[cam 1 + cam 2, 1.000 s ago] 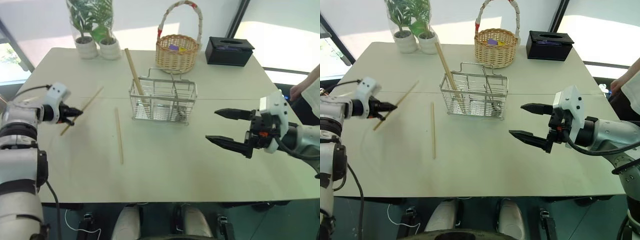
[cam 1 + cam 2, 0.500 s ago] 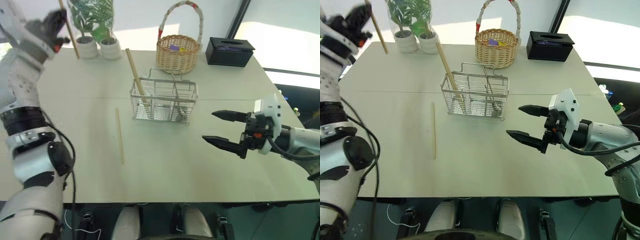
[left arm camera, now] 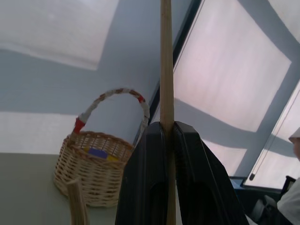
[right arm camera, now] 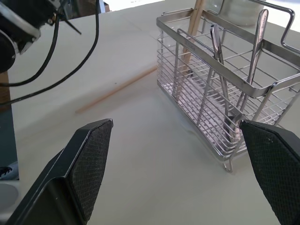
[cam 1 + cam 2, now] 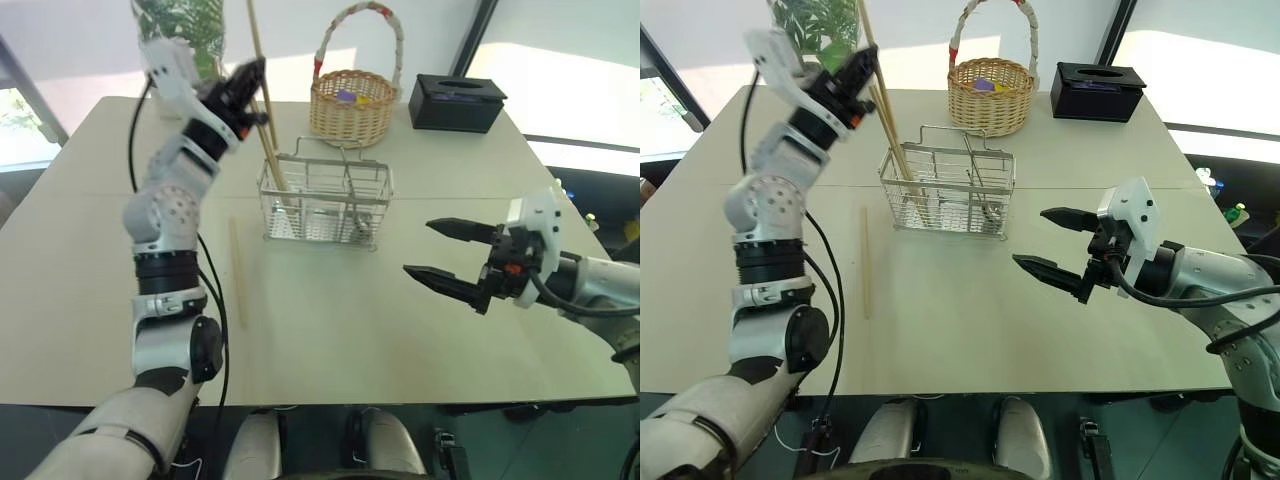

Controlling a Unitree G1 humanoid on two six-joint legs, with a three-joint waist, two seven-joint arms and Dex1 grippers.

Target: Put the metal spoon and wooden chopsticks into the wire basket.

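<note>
My left gripper (image 5: 246, 84) is shut on one wooden chopstick (image 3: 165, 56) and holds it nearly upright above the left end of the wire basket (image 5: 325, 205). Another chopstick (image 5: 902, 150) leans in the basket's left compartment. A third (image 5: 238, 270) lies flat on the table, left of the basket. The metal spoon (image 4: 219, 61) stands in the basket's right part, bowl down. My right gripper (image 5: 420, 248) hangs open and empty over the table, right of the basket and pointing at it.
A round wicker basket (image 5: 352, 100) with a tall hoop handle stands behind the wire basket. A black tissue box (image 5: 457, 100) sits at the back right. Potted plants (image 5: 190, 30) stand at the back left, just behind my left hand.
My left arm has swung up and to the right with the chopstick, from the table's left side to over the wire basket. The stick now stands nearly upright. The right gripper has stayed put.
</note>
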